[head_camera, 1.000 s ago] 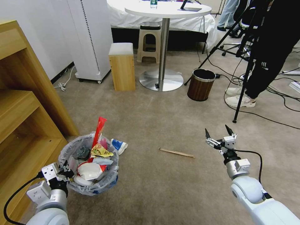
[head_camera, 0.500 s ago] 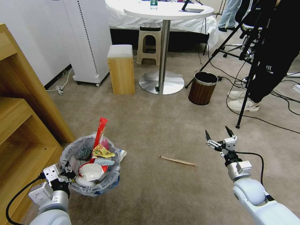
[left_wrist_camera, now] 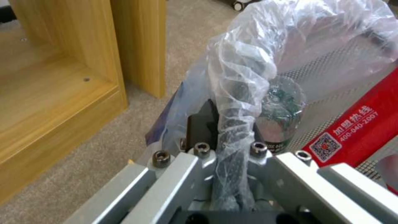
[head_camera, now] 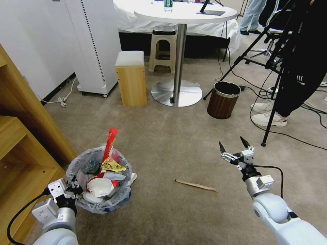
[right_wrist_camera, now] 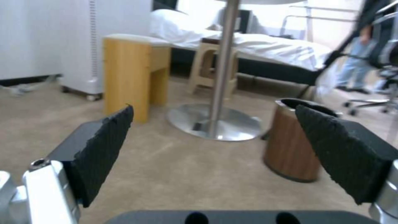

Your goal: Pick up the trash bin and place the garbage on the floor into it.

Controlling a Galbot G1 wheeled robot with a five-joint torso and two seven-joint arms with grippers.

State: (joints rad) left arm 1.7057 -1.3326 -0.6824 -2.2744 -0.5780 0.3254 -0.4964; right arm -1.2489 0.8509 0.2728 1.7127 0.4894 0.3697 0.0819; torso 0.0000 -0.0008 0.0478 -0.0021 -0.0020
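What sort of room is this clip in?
Probably a mock hotel bedroom used for filming: a bed with white sheets, a round table on carpet, and a tripod with cables.

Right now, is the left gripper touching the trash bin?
Touching. In the left wrist view the left gripper has its fingers shut on the bag-covered rim of the trash bin, the crinkled plastic pinched between them.

Blue-white cup [head_camera: 133,176] slips behind bin [head_camera: 98,200].

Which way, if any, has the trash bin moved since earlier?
Yes: the trash bin went forward with the left hand, gaining on the wooden stick.
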